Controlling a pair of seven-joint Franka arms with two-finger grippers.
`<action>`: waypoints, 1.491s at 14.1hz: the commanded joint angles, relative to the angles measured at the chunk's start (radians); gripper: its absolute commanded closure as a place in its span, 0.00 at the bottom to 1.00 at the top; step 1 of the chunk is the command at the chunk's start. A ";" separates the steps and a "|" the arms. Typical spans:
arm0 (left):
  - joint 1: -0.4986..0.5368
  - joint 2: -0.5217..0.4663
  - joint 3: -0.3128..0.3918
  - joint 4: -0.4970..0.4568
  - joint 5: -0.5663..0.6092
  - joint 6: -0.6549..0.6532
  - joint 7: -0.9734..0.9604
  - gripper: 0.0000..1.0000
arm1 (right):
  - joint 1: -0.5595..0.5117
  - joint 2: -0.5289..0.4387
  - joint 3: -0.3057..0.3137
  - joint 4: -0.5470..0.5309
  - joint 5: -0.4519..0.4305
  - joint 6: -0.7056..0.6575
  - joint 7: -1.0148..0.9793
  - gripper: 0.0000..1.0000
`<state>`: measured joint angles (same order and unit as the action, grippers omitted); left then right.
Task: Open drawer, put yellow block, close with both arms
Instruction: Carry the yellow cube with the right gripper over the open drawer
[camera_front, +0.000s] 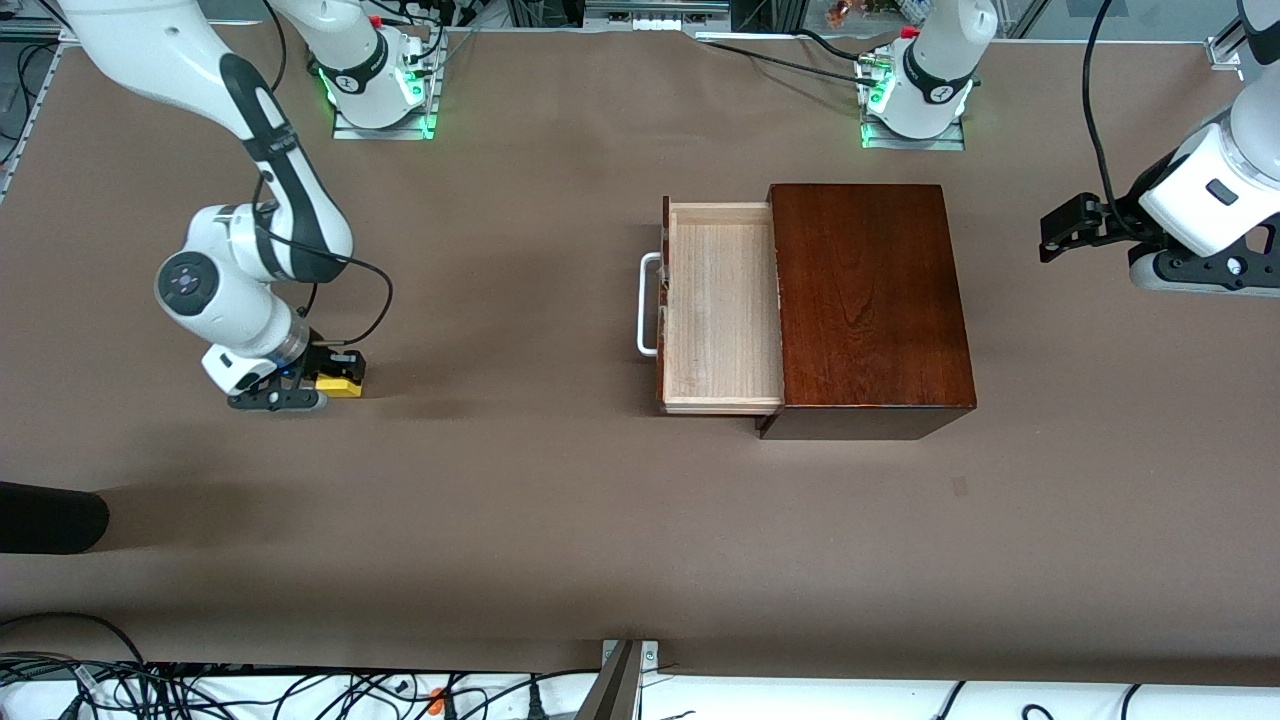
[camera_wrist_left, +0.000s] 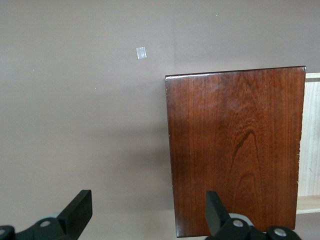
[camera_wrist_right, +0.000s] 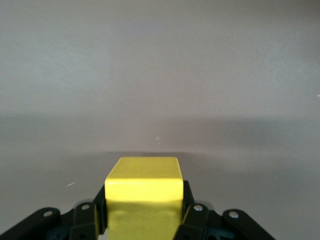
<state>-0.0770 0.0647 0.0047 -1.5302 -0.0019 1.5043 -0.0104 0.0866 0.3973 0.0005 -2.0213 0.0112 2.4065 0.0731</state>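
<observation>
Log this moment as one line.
drawer: open, empty | right gripper: shut on block, just above the table | left gripper: open, waiting above box

Even, bright overhead light falls on the brown bench (camera_front: 500, 500), leaving only soft, blurred shadows: a faint one beside the right arm (camera_front: 250, 250) and a darker band along the side of the wooden box (camera_front: 870, 290) nearest the front camera. The glossy box top carries a mild sheen in the left wrist view rather than hard glare, and green lamps glow at both arm bases. In the right wrist view the yellow block (camera_wrist_right: 143, 192) is sharp and vivid, while the bench fades to a soft grey band.
</observation>
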 joint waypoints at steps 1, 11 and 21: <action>-0.007 -0.032 0.029 -0.034 -0.021 0.019 0.049 0.00 | 0.024 -0.003 0.036 0.206 0.012 -0.275 0.124 0.82; -0.007 -0.025 0.018 -0.027 -0.010 0.016 0.040 0.00 | 0.448 0.025 0.038 0.469 0.135 -0.448 0.865 0.82; -0.012 -0.016 0.017 -0.018 -0.010 0.005 0.032 0.00 | 0.722 0.184 0.038 0.774 0.219 -0.403 1.966 0.81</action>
<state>-0.0857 0.0616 0.0200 -1.5376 -0.0019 1.5083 0.0134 0.7622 0.5555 0.0513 -1.2966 0.2093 2.0052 1.8799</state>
